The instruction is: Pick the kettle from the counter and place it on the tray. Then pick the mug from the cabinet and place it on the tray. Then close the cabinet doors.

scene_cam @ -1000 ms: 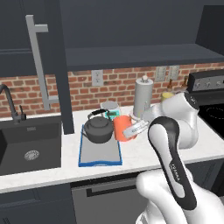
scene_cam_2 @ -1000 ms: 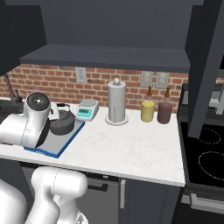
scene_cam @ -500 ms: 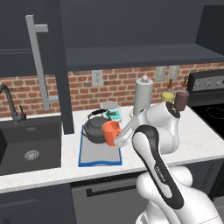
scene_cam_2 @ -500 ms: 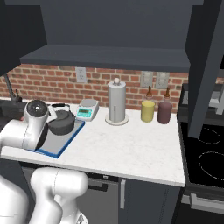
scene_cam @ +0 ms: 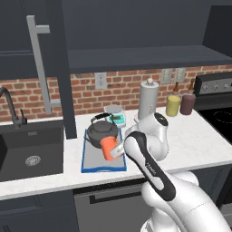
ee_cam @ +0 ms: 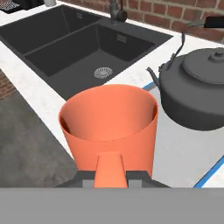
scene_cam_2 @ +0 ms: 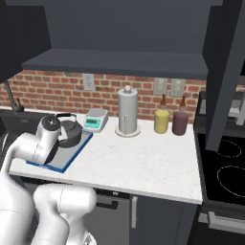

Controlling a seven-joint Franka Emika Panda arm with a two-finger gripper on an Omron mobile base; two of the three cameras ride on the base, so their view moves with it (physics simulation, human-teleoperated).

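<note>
White speckled counter (scene_cam: pixel 195 136) with black sink (scene_cam: pixel 29 149), blue-rimmed tray (scene_cam: pixel 97 158), scale (scene_cam: pixel 115 115), paper-towel cylinder (scene_cam: pixel 148 99), two jars (scene_cam: pixel 173 105)

The tray (scene_cam: pixel 93 158) lies on the counter (scene_cam: pixel 199 136), just right of the sink (scene_cam: pixel 27 152). The kettle (scene_cam: pixel 102 131) stands on the tray's far part. The mug (scene_cam: pixel 108 148), held in the gripper (scene_cam: pixel 118 151), is over the tray, near side of the kettle.

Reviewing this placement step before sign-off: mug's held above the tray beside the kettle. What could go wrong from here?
1. The small orange mug hangs close to the squat dark grey kettle; lowering could knock it.
2. The grip is on the mug's handle alone, so it may tilt on release.
3. It sits near the blue-rimmed grey tray's front edge, so it could land on the rim.
</note>
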